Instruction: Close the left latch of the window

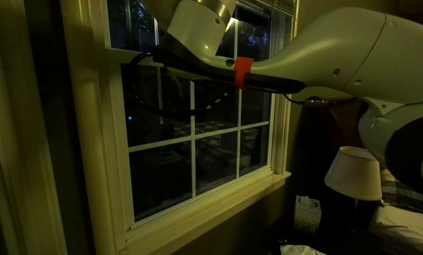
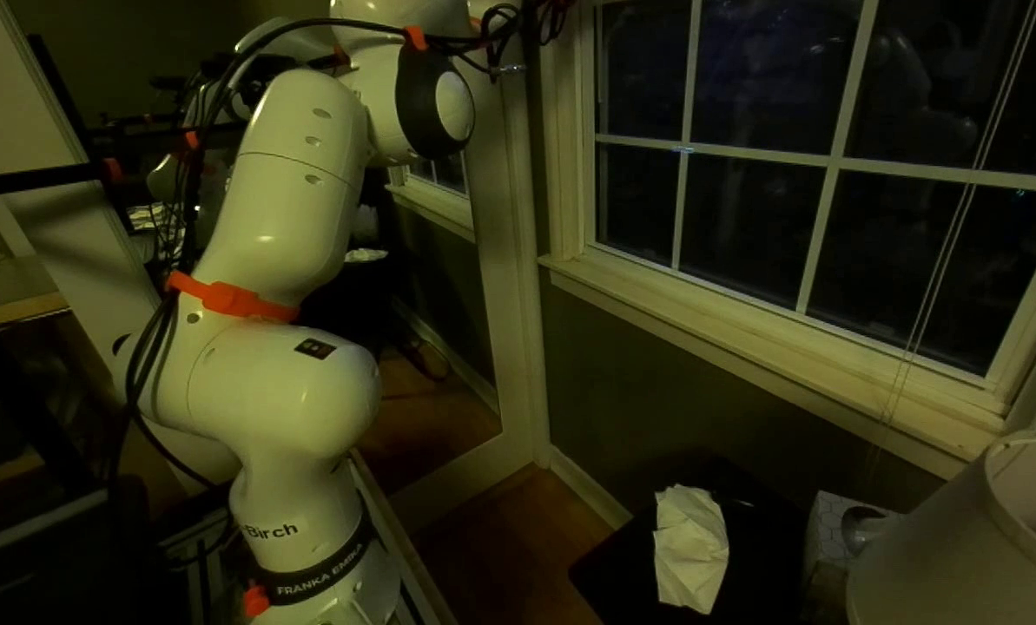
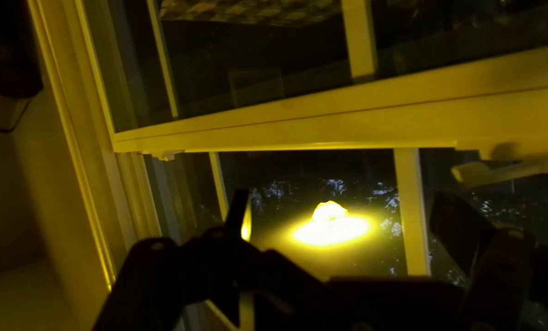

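The window has a cream frame and dark panes in both exterior views point(image 1: 193, 163) point(image 2: 830, 165). Its meeting rail point(image 3: 278, 126) crosses the wrist view, which appears to stand upside down. A cream latch with a lever point(image 3: 508, 171) hangs from the rail at the right of the wrist view. A smaller fitting, perhaps another latch point(image 3: 163, 155), shows at the rail's far left end. My gripper point(image 3: 342, 197) is open and empty, its dark fingers wide apart in front of the glass. The right finger is close to the lever's end; contact cannot be told. Both exterior views leave the gripper out.
The arm point(image 1: 321, 53) crosses before the window in an exterior view, with a looped black cable point(image 1: 176, 113). A lamp point(image 1: 353, 173) and a tissue box point(image 1: 307, 214) stand by the window. Blind cords point(image 2: 943, 252) hang before the glass. A bright light reflects in the pane.
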You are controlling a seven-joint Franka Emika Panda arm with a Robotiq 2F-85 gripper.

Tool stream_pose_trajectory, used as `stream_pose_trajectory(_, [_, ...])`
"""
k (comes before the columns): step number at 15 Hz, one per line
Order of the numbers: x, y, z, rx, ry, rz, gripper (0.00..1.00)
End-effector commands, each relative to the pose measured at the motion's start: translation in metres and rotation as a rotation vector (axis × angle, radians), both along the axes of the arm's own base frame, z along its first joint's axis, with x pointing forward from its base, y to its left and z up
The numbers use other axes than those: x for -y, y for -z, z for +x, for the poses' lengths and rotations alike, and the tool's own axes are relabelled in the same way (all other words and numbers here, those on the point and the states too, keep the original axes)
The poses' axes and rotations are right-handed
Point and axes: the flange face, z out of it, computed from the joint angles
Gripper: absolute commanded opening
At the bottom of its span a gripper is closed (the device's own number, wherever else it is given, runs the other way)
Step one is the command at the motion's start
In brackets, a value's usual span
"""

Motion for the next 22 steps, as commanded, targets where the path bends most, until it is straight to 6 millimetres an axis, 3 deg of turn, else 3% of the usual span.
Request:
stream_pose_trajectory(1, [0.014,-0.001,0.001,-0.005,0.062,-0.02,1.0])
stream_pose_trajectory(8, [0.016,0.009,0.02,-0.043,-0.075,0.04,1.0])
stream_pose_trajectory(15, [0.036,-0.004,0.041,0.054,-0.236,-0.013,1.0])
stream_pose_trajectory(22, [0.037,-0.014,0.03,0.034,-0.197,-0.013,1.0])
